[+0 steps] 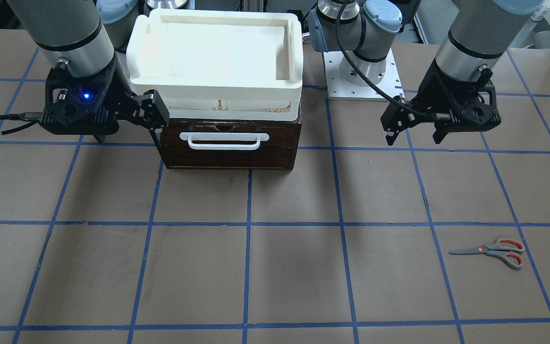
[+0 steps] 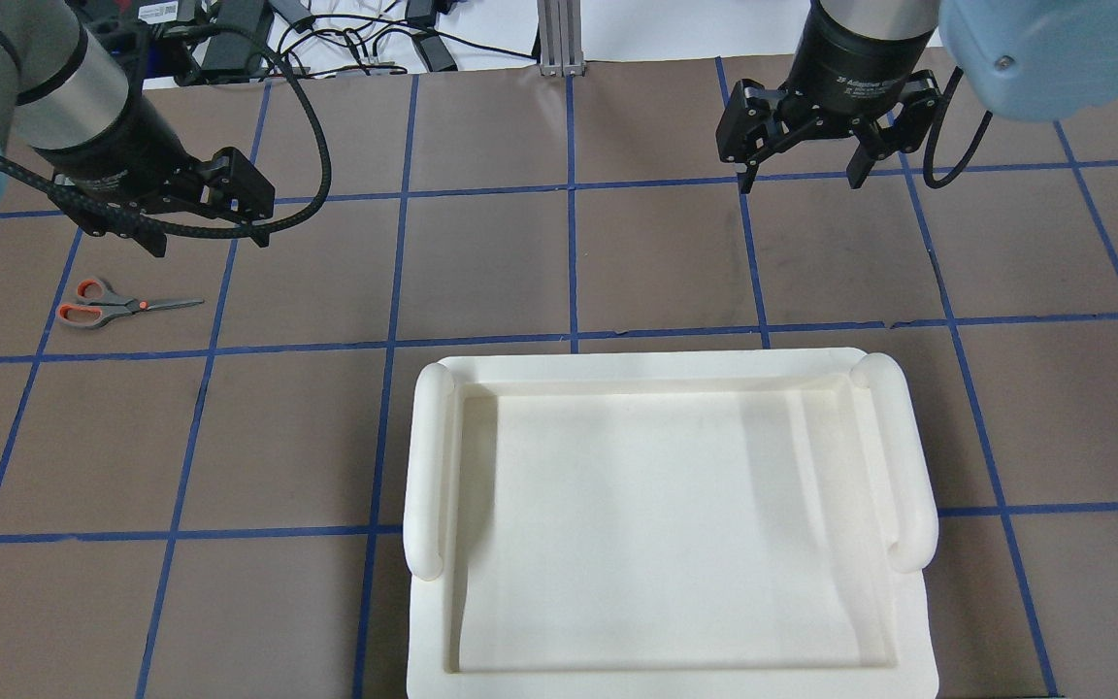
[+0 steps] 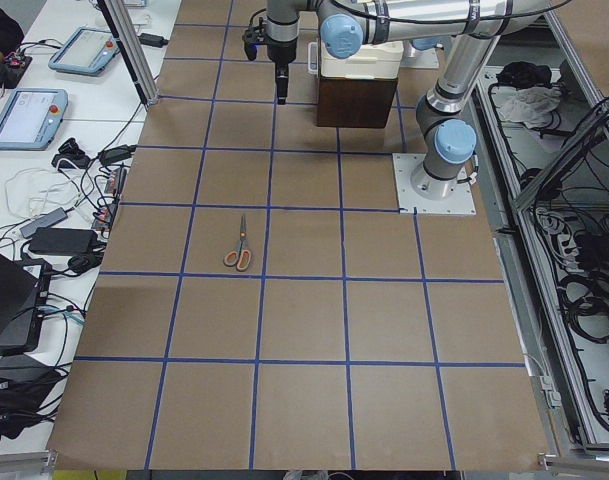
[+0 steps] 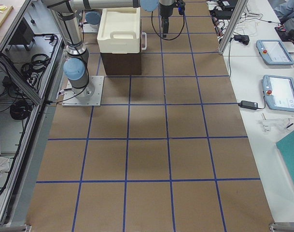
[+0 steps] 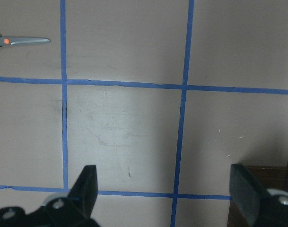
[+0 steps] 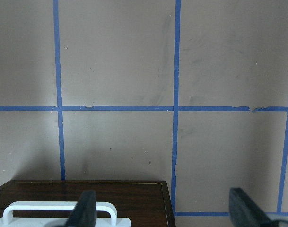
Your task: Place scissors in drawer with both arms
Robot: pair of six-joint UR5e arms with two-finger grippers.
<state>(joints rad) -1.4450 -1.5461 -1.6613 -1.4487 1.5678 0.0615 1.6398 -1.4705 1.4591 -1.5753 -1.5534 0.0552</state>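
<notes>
The bottom edge of the right wrist view cuts off the drawer (image 6: pixel 134 198) and its handle (image 6: pixel 39 206). From overhead, the bin (image 2: pixel 666 364) hides the drawer entirely. The left wrist view crops the scissors (image 5: pixel 21 41): only blades and pivot show.

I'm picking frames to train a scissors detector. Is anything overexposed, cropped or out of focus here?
Front-facing view: the cream bin is blown out, its inside nearly featureless; the scissors are sharp and evenly lit. Left wrist view: the scissors are cut by the left edge, and the fingers of the left end effector are blurred.
</notes>
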